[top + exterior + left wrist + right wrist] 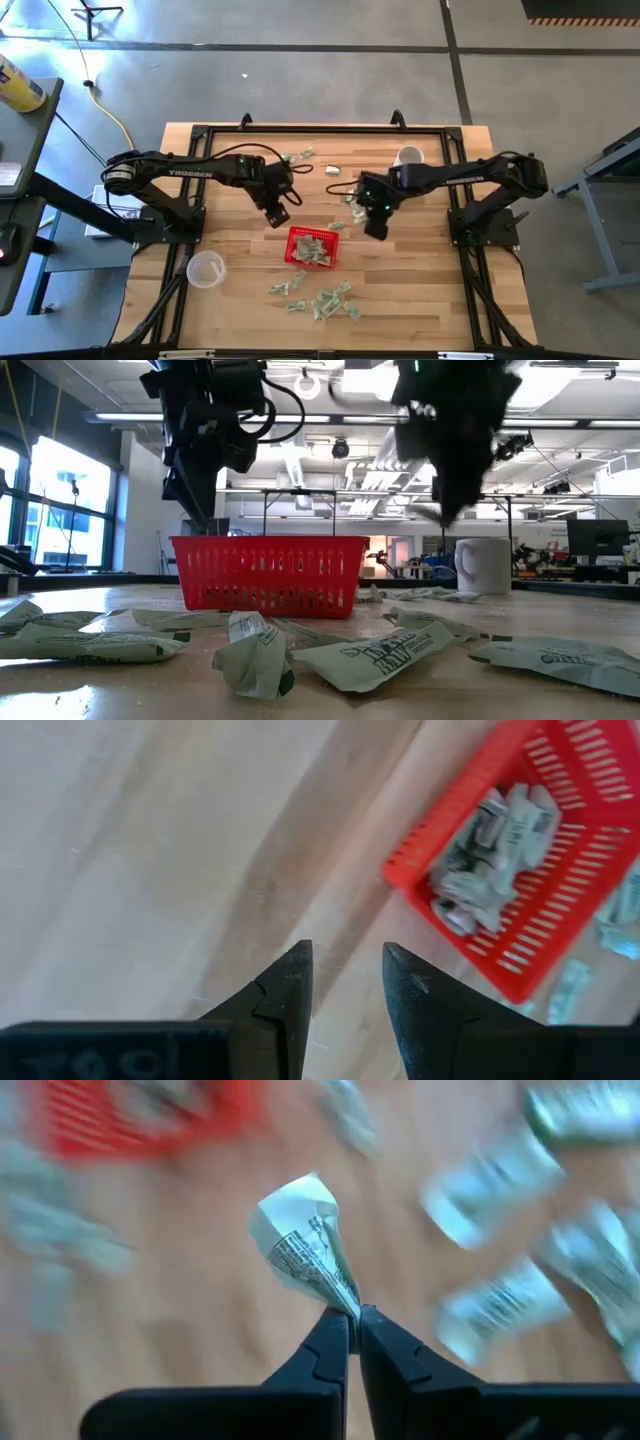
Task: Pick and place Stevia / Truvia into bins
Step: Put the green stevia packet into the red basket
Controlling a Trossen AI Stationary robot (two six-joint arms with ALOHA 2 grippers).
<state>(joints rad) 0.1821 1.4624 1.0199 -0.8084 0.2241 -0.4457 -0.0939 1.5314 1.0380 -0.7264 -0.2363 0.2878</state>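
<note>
The sachet [305, 1245] pinched in the right gripper [354, 1320] is thin paper, pale green and white, crumpled above the fingertips; it looks nearly weightless and limp, so it likely folds instead of resisting, and a grip on one edge or corner, as here, seems enough. It probably tears or slips out if tugged, and may flutter when let go, so a low release over the red basket [311, 247] would suit it. In the high view the right gripper [376, 229] hangs just beside the basket, on the white mug's [409, 156] side, fingers closed on the sachet.

Several sachets already lie inside the basket [490, 850]. A loose pile [322, 298] lies on the wooden table [420, 290] near the basket, on the side away from the mug, and a few more [298, 156] sit beyond it toward the table's far edge.

The left gripper [277, 215] hovers just beside the basket's other side, its fingers [285, 995] parted and holding nothing. A clear plastic cup [206, 269] stands well apart from the basket.
</note>
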